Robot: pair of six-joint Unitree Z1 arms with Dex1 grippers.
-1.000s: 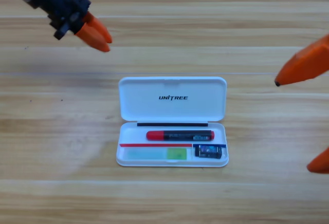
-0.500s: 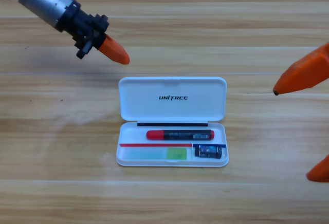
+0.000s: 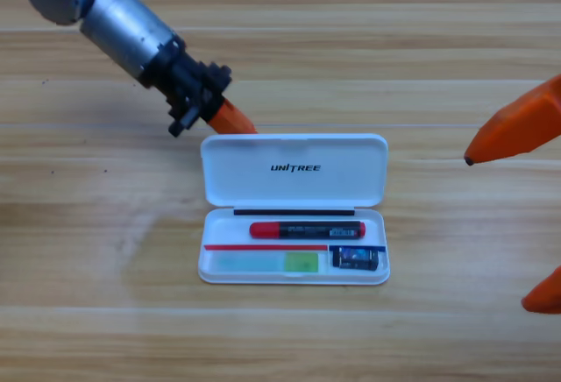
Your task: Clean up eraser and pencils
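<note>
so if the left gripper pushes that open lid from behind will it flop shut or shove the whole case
The lid looks like thin rigid plastic standing open, so it should swing as one stiff piece rather than bend. The left gripper sits at its top-left corner; an off-centre push there may twist the light-looking white case on the smooth wooden table.

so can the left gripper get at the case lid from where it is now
Probably yes. The left gripper sits at the upper left corner of the open white lid, and nothing lies between them. The right gripper waits at the right edge.
</note>
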